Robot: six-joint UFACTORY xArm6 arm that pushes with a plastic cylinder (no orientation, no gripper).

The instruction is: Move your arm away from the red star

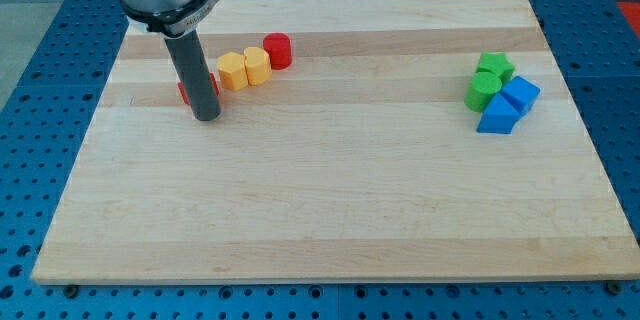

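My tip (206, 116) rests on the wooden board (330, 210) at the view's upper left. The dark rod stands right in front of the red star (184, 91) and hides most of it; only red slivers show on either side of the rod. Just right of the rod sit two yellow blocks, a yellow block (233, 71) and a yellow hexagonal block (257, 65), touching each other. A red cylinder (277, 51) stands next to them toward the view's upper right.
At the view's right a cluster holds a green star (495, 64), a green cylinder (483, 90), a blue block (520, 93) and a blue wedge-like block (497, 116). The board lies on a blue perforated table (30, 160).
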